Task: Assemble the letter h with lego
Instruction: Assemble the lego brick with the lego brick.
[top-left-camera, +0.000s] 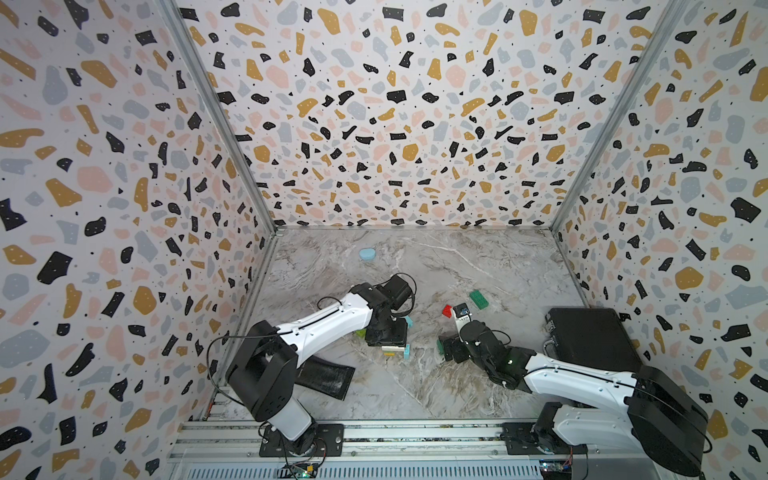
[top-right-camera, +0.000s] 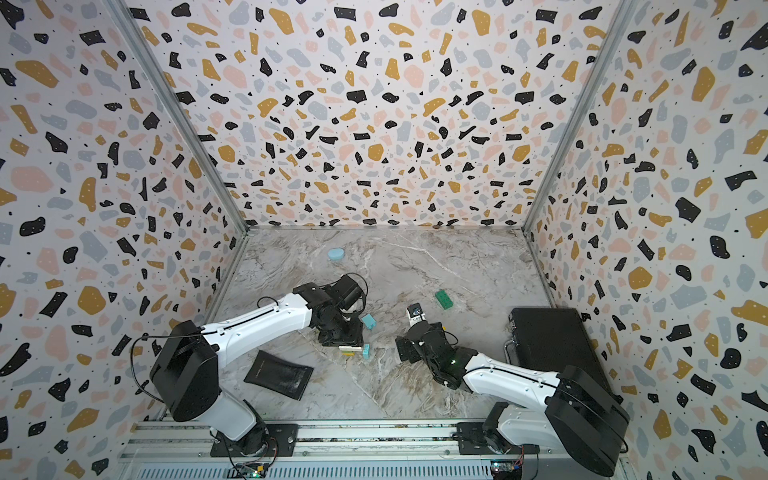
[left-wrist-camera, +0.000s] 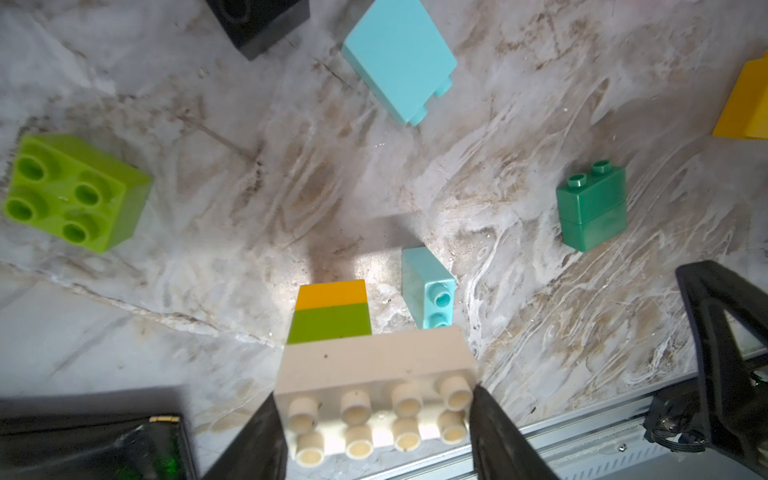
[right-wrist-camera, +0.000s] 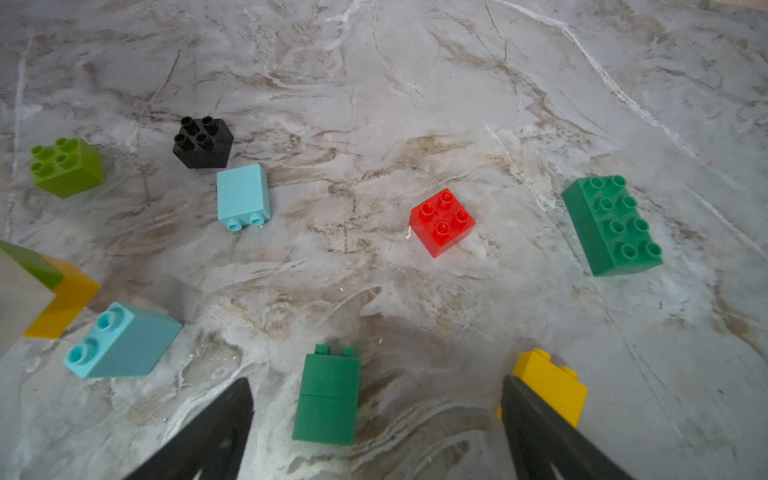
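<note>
My left gripper (left-wrist-camera: 374, 395) is shut on a white eight-stud lego brick (left-wrist-camera: 370, 374), one finger at each short end. That brick tops a lime brick (left-wrist-camera: 330, 324) and an orange brick (left-wrist-camera: 332, 294), and the stack (top-left-camera: 394, 350) is held up off the marble. My right gripper (right-wrist-camera: 376, 381) is open, low over a dark green two-brick piece (right-wrist-camera: 328, 399) lying on its side between the fingers, untouched. A yellow brick (right-wrist-camera: 552, 386) lies just outside one finger. Loose around are a red brick (right-wrist-camera: 442, 222), a dark green eight-stud brick (right-wrist-camera: 613, 226), a black brick (right-wrist-camera: 203, 143), a lime brick (right-wrist-camera: 66, 166) and two light blue bricks (right-wrist-camera: 243, 197) (right-wrist-camera: 124, 343).
A smooth pale-blue oval lump (top-left-camera: 368, 254) lies far back left. A black case (top-left-camera: 590, 340) fills the right side by the wall, and a flat black pouch (top-left-camera: 328, 376) lies near the left arm's base. Patterned walls close three sides; a metal rail runs along the front.
</note>
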